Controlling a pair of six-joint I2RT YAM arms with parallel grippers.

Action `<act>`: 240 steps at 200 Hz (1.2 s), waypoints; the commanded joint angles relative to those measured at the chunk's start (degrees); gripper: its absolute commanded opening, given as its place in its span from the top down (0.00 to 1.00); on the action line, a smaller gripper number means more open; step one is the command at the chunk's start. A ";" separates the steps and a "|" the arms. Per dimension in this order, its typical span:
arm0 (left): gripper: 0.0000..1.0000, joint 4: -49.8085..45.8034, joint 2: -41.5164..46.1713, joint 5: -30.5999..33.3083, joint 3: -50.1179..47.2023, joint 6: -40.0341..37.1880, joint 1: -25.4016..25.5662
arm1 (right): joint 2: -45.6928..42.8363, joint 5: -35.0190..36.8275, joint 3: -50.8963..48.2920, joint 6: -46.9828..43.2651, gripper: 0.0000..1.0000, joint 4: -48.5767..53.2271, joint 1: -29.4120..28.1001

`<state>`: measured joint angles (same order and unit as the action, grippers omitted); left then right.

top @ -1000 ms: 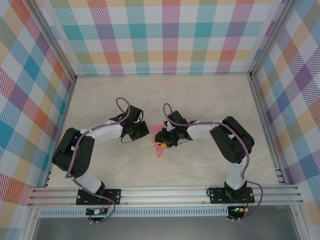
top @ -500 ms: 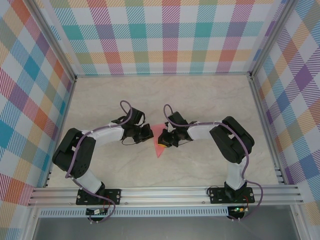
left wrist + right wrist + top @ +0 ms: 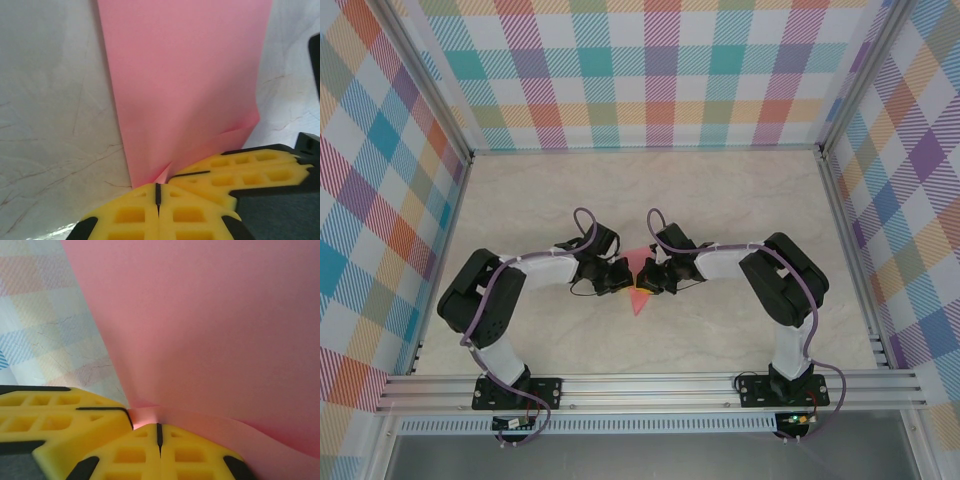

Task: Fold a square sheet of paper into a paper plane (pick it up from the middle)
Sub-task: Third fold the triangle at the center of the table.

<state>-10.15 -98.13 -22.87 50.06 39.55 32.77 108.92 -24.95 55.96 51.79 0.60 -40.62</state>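
Observation:
The sheet of paper (image 3: 640,298) is salmon pink and folded into a narrow shape whose point faces the near edge of the table. It lies mid-table between both grippers. My left gripper (image 3: 623,274) meets it from the left; in the left wrist view the yellow jaws (image 3: 157,185) are shut, with a puckered edge of the paper (image 3: 185,75) drawn into their tip. My right gripper (image 3: 647,279) meets it from the right, and its jaws (image 3: 159,425) are shut on a lifted edge of the paper (image 3: 210,315). The two grippers' fingertips nearly touch.
The pale marble-look tabletop (image 3: 740,200) is bounded by aluminium rails and checked walls (image 3: 640,70). Both arms reach inward from the near rail (image 3: 650,388), elbows out to the sides.
The left gripper has slid right, up to the paper's left edge. The right gripper has shut its jaws on the paper and barely shifted.

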 commanded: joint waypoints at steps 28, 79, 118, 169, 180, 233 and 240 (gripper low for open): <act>1.00 -1.60 -1.31 2.78 1.48 -1.41 0.80 | 1.98 3.15 -0.86 -0.20 0.95 3.79 -0.31; 1.00 -2.48 -2.50 3.79 1.73 -1.93 0.80 | -0.91 1.56 -1.54 -0.65 0.95 2.02 -0.26; 1.00 -3.01 -3.10 4.17 1.39 -2.20 0.80 | -5.85 -1.88 -4.86 -1.09 0.94 -2.32 -0.34; 1.00 -2.53 -3.42 4.41 0.36 -1.95 0.89 | -9.21 -4.60 -10.33 1.35 0.94 -8.41 -2.67; 1.00 -2.55 -3.48 4.40 0.28 -1.93 0.88 | -9.30 -4.44 -10.74 1.84 0.93 -9.19 -3.37; 1.00 -2.33 -3.56 4.50 0.06 -1.92 0.97 | -7.74 -4.14 -11.42 2.79 0.93 -9.55 -4.73; 1.00 -2.28 -3.56 4.59 -0.03 -1.86 0.93 | -7.66 -4.06 -11.54 2.77 0.94 -9.40 -4.79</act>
<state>-10.79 -99.50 -20.97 50.94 38.11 32.97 101.38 -28.14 45.36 53.82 -7.51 -45.01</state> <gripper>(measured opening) 0.045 0.067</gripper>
